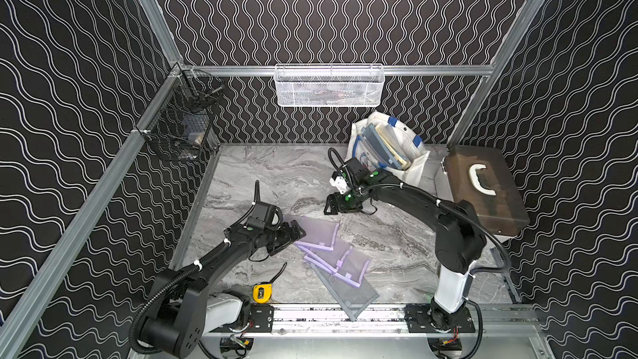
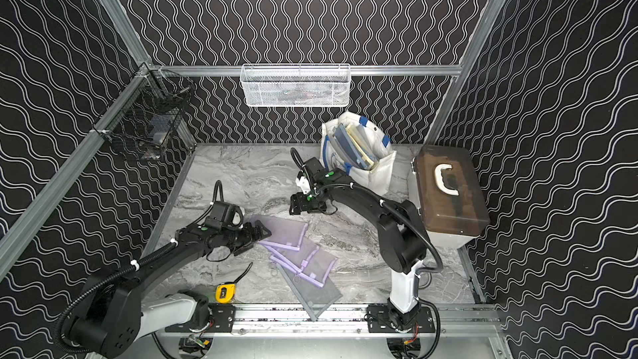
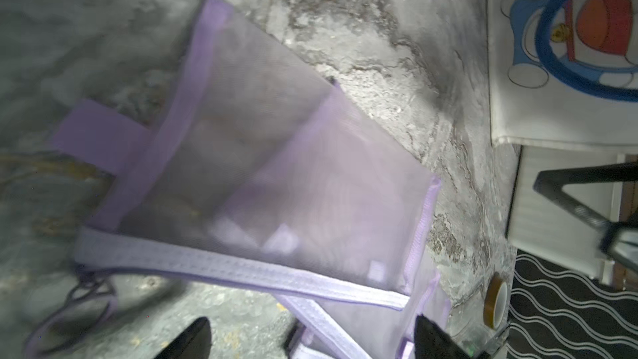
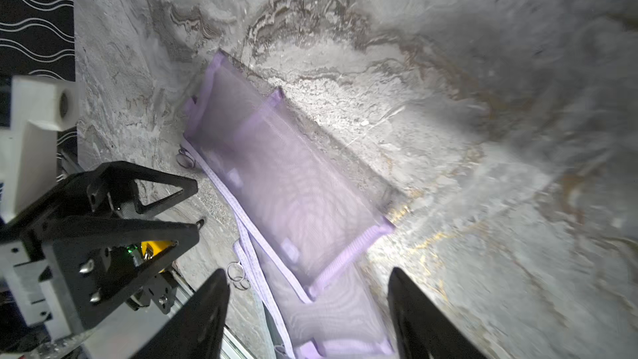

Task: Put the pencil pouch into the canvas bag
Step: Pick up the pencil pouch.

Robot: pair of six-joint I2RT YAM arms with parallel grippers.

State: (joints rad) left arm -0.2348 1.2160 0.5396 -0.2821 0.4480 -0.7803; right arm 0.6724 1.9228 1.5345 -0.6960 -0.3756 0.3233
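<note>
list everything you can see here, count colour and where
mesh pouches: at least three, lilac-trimmed, overlapping on the table
canvas bag: one, white, blue handles, back right
case: one, brown, white handle, right edge
mesh basket: one, white, back rail
wire basket: one, black, left rail
tape measure: one, yellow, front left
tape roll: one, amber, table edge, left wrist view only
left gripper: one, black, open at the pouches
right gripper: one, black, open, between pouches and bag

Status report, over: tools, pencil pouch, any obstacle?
Left tool open at pencil pouch edge. Right tool open, empty. Pouch lies on table, overlapping other pouches. Canvas bag upright, partly filled.
</note>
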